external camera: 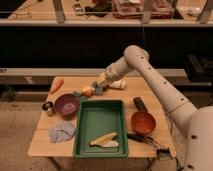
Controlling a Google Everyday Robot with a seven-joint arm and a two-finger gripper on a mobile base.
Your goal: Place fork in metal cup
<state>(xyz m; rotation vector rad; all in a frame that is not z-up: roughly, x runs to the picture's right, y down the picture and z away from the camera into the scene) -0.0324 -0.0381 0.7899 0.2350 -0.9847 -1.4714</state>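
My gripper (pixel 102 81) is at the back of the table, just above and right of a dull grey-blue cup (pixel 96 88); it is shut and nothing shows in it. A yellow, elongated thing that looks like a banana lies in the near part of the green tray (pixel 85 125), far from the gripper. The metal cup (pixel 48 107), small and shiny, stands at the table's left edge beside the purple bowl (pixel 66 105).
A carrot (pixel 56 85) lies back left and an orange fruit (pixel 87 92) beside the grey-blue cup. A white bottle (pixel 118 84) lies right of the gripper. At the right are a copper pan (pixel 143 122) and a black-handled utensil (pixel 142 138). A blue cloth (pixel 62 132) lies front left.
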